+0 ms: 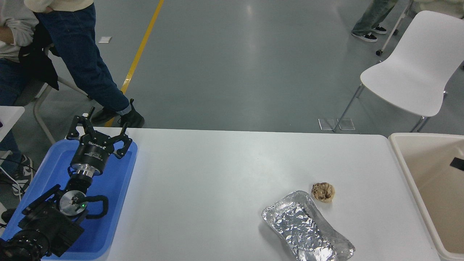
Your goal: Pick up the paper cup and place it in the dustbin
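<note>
The paper cup is out of view. The beige dustbin (400,154) stands off the table's right end, and the part of its inside that shows holds nothing. A small black part (457,164), probably of my right arm, pokes in from the right edge over the bin; too little of it shows to tell more. My left gripper (99,126) is parked at the lower left over the blue tray (119,188), open with nothing between its fingers.
A crumpled silver foil tray (308,228) lies near the table's front right, with a small brown paper ball (322,191) just behind it. People's legs stand at the far left. A white chair (413,69) stands at the far right.
</note>
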